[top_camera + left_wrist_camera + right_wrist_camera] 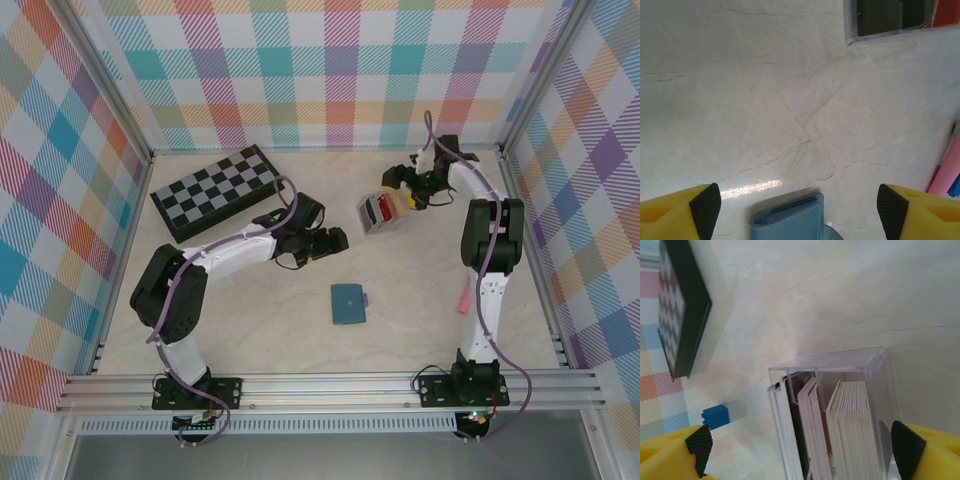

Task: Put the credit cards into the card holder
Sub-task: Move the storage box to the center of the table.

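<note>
Seemingly midway: credit cards (850, 430) stand in the card holder (383, 210); left gripper (330, 243) and right gripper (403, 202) show jaws wide, empty.

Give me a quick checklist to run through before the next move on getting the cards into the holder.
1. Left pincer open and empty: ok.
2. Right pincer open, one finger on each side of the card holder: ok.
3. Cards standing upright inside the holder: ok.
4. Free slot left in the holder: cannot tell.
5. No loose card in view: ok. A pink pen-like object lies on the table beside the right arm.
6. Wallet lying apart from the holder: ok.
</note>
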`<state>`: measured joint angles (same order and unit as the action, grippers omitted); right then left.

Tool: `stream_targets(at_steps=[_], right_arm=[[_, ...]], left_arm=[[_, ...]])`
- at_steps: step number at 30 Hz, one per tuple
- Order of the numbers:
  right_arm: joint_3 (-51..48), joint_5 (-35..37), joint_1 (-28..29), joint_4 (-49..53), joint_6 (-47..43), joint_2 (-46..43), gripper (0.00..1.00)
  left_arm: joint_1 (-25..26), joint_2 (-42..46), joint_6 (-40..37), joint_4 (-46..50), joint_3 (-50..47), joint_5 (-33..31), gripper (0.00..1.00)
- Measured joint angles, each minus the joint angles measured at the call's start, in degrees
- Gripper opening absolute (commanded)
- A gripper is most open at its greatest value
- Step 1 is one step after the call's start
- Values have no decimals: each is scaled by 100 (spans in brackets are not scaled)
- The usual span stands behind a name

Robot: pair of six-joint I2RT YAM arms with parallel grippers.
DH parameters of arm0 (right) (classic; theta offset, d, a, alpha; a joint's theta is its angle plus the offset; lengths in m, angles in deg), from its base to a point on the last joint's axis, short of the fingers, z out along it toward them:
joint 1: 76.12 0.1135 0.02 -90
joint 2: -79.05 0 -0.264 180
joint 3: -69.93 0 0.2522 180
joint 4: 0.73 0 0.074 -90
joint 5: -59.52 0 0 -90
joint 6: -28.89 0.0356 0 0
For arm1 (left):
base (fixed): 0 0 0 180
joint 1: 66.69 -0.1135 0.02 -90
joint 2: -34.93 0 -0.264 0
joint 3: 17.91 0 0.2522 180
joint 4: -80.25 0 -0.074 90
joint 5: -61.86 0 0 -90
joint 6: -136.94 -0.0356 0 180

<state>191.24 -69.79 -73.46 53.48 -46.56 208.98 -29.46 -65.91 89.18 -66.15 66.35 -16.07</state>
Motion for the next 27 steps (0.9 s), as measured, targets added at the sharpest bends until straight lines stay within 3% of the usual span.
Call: stream_targets(at_steps=[16, 27], right_arm=[[-63, -284, 1025, -195, 149, -107, 93], [-688, -363, 1545, -310, 151, -227, 93]], left_arm=[[-796, 442, 518, -627, -756, 81, 83], [-1062, 326, 876, -1106, -868, 273, 45]])
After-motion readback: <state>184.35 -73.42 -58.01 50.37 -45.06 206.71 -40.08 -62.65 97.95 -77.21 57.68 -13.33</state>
